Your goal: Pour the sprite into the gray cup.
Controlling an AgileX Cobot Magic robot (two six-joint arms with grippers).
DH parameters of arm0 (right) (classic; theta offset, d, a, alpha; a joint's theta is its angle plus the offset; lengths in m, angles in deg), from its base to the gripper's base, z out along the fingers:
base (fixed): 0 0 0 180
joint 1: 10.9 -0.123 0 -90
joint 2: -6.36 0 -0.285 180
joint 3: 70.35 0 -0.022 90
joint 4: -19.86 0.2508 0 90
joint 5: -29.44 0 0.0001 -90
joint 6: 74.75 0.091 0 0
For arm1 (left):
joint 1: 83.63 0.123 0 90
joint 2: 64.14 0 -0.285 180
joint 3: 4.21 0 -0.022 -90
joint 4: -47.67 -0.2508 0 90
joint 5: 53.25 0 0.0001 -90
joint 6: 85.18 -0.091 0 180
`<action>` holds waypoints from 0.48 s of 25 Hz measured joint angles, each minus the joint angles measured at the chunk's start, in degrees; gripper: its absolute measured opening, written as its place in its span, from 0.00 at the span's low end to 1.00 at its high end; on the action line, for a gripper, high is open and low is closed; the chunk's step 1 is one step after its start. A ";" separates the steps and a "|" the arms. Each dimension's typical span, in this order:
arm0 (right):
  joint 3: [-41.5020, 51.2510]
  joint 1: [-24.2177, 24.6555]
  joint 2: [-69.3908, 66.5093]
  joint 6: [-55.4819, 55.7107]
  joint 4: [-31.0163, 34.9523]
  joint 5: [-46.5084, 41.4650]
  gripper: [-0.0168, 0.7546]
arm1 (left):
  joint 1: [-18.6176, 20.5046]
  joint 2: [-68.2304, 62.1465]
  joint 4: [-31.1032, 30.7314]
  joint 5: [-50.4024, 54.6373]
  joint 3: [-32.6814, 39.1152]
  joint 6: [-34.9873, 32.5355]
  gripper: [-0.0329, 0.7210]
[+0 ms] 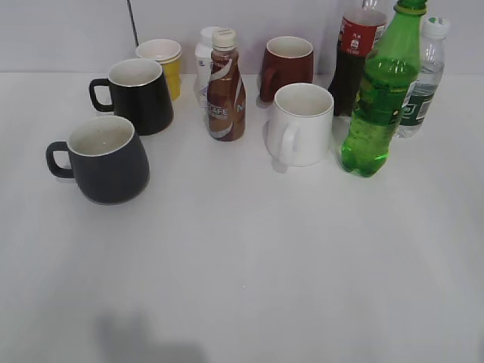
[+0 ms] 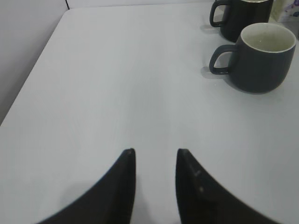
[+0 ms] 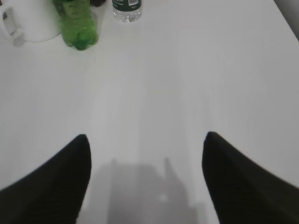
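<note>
- Nearest me, neither arm shows in the exterior view; only a faint shadow lies on the near tabletop (image 1: 302, 287).
- The right gripper (image 3: 145, 140) hangs over bare tabletop with its jaws spread wide and nothing between them.
- The left gripper (image 2: 155, 154) has its jaws drawn narrow, a slim gap between the tips, also holding nothing.
- On the left, about mid-depth, sits the gray cup (image 1: 103, 159), upright, mouth up, handle pointing left. In the left wrist view it lies ahead and to the right of the jaws, well apart.
- On the right, a little farther back, the sprite (image 1: 380, 98) stands upright, its long axis vertical, just right of the white mug (image 1: 301, 123). In the right wrist view it lies ahead and to the left of the jaws, well apart.
- I'd judge the right arm the nearer one to the bottle, so the reach should go forward and left, with the jaws closing on the bottle's body from the side.
- The white mug on its left and the water bottle (image 1: 423, 76) behind its right leave little room, so a careless approach could knock either.
- Farther back stand the black mug (image 1: 140, 94), a coffee bottle (image 1: 225, 87), a brown mug (image 1: 287, 66), a cola bottle (image 1: 355, 53) and a yellow cup (image 1: 162, 64).
</note>
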 joint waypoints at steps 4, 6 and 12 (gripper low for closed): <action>0.00 0.00 0.00 0.00 0.00 0.00 0.74 | 0.00 0.00 0.00 0.00 0.00 0.00 0.35; 0.00 0.00 0.00 0.00 0.00 0.00 0.74 | 0.00 0.00 0.00 0.00 0.00 0.00 0.35; 0.00 0.00 0.00 0.06 0.00 0.00 0.74 | 0.00 0.00 0.00 0.00 0.00 0.00 0.35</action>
